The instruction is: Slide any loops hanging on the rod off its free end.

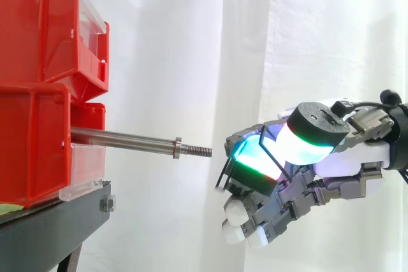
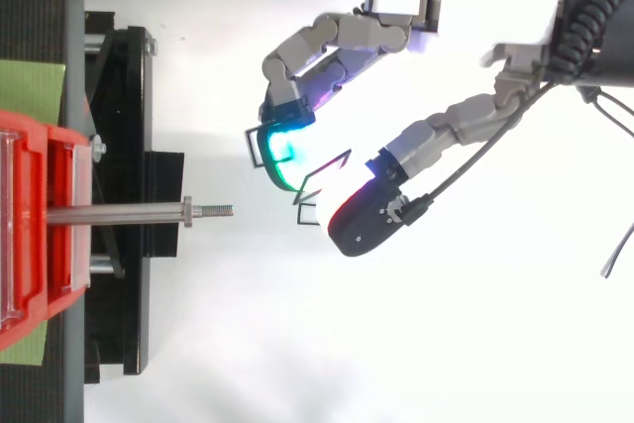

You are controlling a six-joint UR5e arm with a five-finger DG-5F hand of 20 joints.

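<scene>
Side view first: the steel rod (image 1: pixel 127 138) juts level out of the lower red bin (image 1: pixel 32 144), with a small collar (image 1: pixel 178 147) near its threaded free end (image 1: pixel 199 151). A second red bin (image 1: pixel 38 30) sits on top and both rest on the black stand (image 1: pixel 51 227), white curtain (image 1: pixel 172 62) behind. The hand (image 1: pixel 344 157) comes in from the right, fingers curled, a cyan-glowing pad (image 1: pixel 245 148) pressed against the thumb's red-and-green pad (image 1: pixel 255 173). A thin black wire loop (image 1: pixel 223 175) pokes out of that pinch, just beyond the rod's tip and clear of it.

Top view now: the rod (image 2: pixel 119 213) points right from the bin (image 2: pixel 30 235), over the edge of the stand (image 2: pixel 119 96). The hand (image 2: pixel 446 126) sits near the free end, level with it. Black wire (image 2: pixel 299 210) shows between the cyan pad (image 2: pixel 282 151) and the dark thumb pad (image 2: pixel 362 220), apart from the threaded tip (image 2: pixel 220 210). One loop or several, I cannot tell.
</scene>
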